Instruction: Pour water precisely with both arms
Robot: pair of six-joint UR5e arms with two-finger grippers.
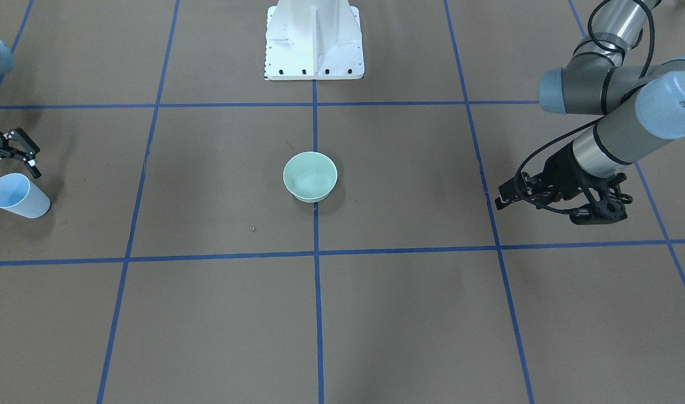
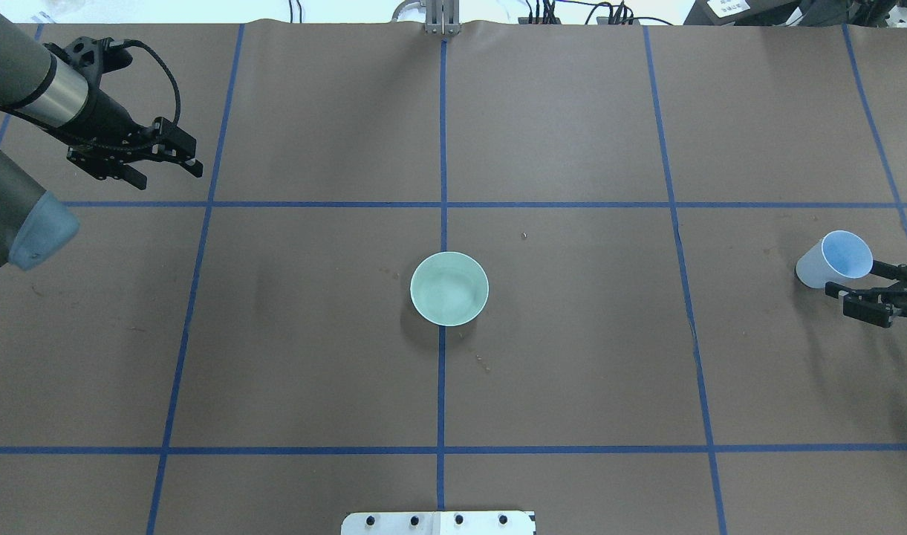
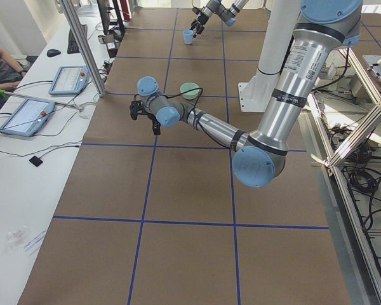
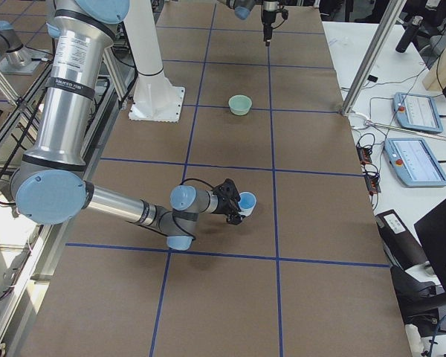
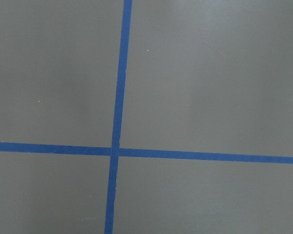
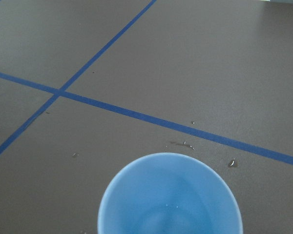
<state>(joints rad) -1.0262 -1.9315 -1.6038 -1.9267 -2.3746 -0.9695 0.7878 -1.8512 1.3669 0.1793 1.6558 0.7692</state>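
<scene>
Right end effector [image 2: 843, 297] splayed, beside blue cup [image 2: 834, 258] (nothing held); left end effector [image 2: 169, 177] likewise

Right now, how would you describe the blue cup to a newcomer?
On the brown table gridded with blue tape, look to the robot's right end, beside the right gripper. The cup is light blue and tall, unlike the squat mint-green bowl at centre.

You will find the pale green round bowl [image 1: 310, 178] at the centre of the brown table [image 1: 409, 314], on a blue tape line [image 1: 318, 292]. The light-blue plastic cup [image 1: 18, 196] stands at the view's left edge, just below the right gripper [image 1: 35, 163], whose jaws are apart. The left gripper [image 1: 502, 196] hangs well apart from both.
</scene>
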